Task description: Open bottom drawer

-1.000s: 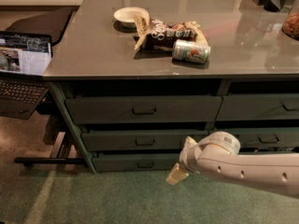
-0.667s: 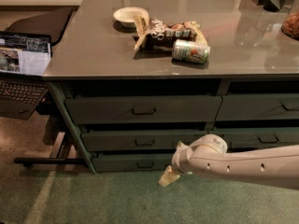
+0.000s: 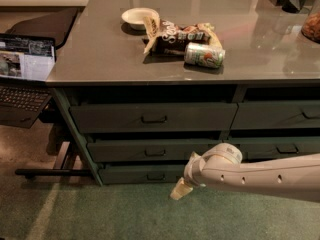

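Note:
The bottom drawer (image 3: 135, 174) is the slim dark green front at the foot of the left stack, with a small dark handle (image 3: 156, 176) at its centre. It sits shut, about level with the fronts above it. My white arm reaches in from the right, low in front of the stack. My gripper (image 3: 179, 190) hangs just right of and slightly below the handle, close to the drawer front, its pale tip pointing down and left. The arm hides the right end of the drawer.
Two taller green drawers (image 3: 152, 117) sit above it, and a right-hand stack (image 3: 280, 146) beside it. The grey tabletop (image 3: 100, 59) carries a bowl (image 3: 137, 16), a snack bag (image 3: 177, 34) and a can (image 3: 204, 55). A laptop (image 3: 25, 71) stands at left. Green carpet (image 3: 100, 214) lies below.
My arm has slid left along the bottom of the stack, bringing the gripper nearer the bottom drawer's handle. The drawers have not moved.

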Controlling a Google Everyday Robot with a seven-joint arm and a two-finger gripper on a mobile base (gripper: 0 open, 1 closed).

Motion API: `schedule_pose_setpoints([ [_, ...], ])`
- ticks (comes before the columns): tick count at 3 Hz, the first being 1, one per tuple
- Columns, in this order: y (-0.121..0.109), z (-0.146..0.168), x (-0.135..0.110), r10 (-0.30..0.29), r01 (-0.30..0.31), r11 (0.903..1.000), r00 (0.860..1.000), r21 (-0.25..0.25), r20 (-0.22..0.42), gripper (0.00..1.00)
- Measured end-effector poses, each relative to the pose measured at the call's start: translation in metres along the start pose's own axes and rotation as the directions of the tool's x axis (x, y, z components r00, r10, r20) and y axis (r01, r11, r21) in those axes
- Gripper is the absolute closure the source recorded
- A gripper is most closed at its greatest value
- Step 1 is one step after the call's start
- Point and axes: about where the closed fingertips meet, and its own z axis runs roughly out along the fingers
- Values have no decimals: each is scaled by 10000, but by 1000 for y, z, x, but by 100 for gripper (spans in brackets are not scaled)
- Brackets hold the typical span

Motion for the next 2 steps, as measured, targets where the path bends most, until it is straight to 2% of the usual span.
schedule_pose_setpoints([
  [1, 0, 24, 18, 283, -293, 9992, 9991, -289, -326, 0],
  [2, -4, 56, 56, 1060, -1114, 9922, 9902, -560, -911, 0],
])
